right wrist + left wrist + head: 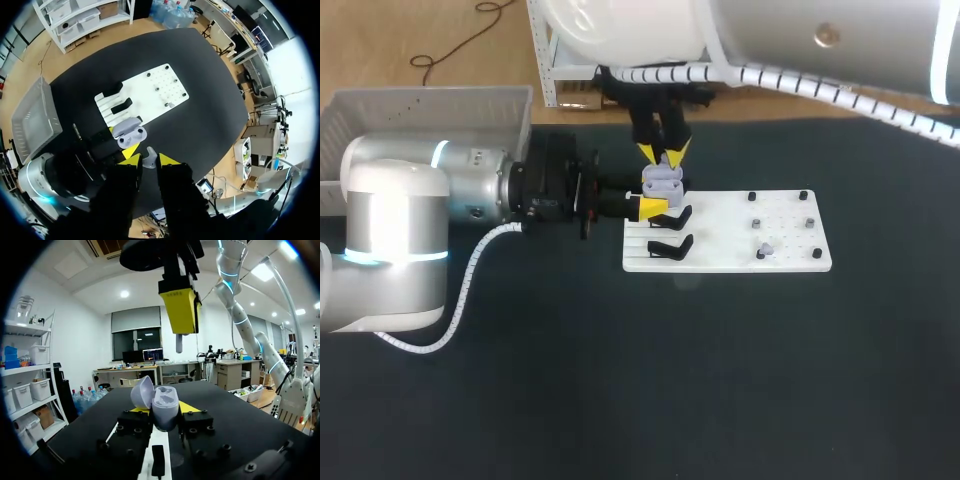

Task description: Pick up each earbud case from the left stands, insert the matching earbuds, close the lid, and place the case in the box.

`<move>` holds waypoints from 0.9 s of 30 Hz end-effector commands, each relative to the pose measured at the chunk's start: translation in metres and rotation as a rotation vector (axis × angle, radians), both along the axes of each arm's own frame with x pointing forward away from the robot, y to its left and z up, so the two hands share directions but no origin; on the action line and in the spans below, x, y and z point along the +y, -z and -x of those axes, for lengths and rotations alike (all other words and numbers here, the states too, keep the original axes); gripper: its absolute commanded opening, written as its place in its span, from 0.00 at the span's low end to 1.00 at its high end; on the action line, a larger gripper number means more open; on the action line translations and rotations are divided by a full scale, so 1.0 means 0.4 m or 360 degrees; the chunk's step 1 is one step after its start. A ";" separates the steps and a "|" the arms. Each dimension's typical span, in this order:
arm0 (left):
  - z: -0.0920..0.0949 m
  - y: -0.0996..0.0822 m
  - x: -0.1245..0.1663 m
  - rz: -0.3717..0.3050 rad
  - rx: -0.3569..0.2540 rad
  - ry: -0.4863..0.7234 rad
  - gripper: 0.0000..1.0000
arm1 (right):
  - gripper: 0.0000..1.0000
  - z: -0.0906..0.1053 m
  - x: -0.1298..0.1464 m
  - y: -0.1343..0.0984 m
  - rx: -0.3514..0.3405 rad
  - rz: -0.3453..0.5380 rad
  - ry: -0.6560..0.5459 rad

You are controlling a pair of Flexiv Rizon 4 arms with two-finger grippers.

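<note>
Head view first: the earbud case (663, 182) sits pinched in the left gripper (658, 196), which is clamped on its body from both sides. It's held over the far left corner of the white board (740, 262), just beside the two black stands (670, 230). The lid (142, 392) is flipped open and leans to the far side. In the right wrist view you can see two sockets in the open case, but I can't tell whether anything is seated in them.

Right above it hangs the right gripper (662, 153), yellow tips squeezed together on one earbud (149, 157). From the left wrist view the stem of that bud points down at the open case and isn't touching it.

Another earbud (766, 247) lies on the near right part of the board, among the small black pegs (752, 197).

The box (430, 100), a pale mesh-walled bin, is at the far left of the table, well apart from the board. Its near left part is hidden behind the left arm (395, 230), and I can't make out what's in it.

In the head view one left finger is tucked behind the case, so only one yellow tip shows there. The table (620, 380) itself is a dark, matte black surface.
</note>
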State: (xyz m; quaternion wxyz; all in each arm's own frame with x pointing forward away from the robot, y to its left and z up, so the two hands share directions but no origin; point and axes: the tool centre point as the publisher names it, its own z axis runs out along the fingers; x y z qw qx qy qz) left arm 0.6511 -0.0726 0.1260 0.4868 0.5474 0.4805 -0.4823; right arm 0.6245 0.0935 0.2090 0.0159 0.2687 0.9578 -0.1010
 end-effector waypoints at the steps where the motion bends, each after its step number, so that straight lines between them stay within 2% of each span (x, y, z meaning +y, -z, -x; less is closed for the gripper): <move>1: 0.004 0.002 0.000 0.0003 -0.0004 -0.0008 0.00 | 0.00 -0.008 0.009 0.017 0.0009 0.0007 0.0000; 27: 0.004 0.002 0.000 0.0003 -0.0004 -0.0008 0.00 | 0.00 -0.029 0.009 0.073 -0.0069 0.0022 -0.0005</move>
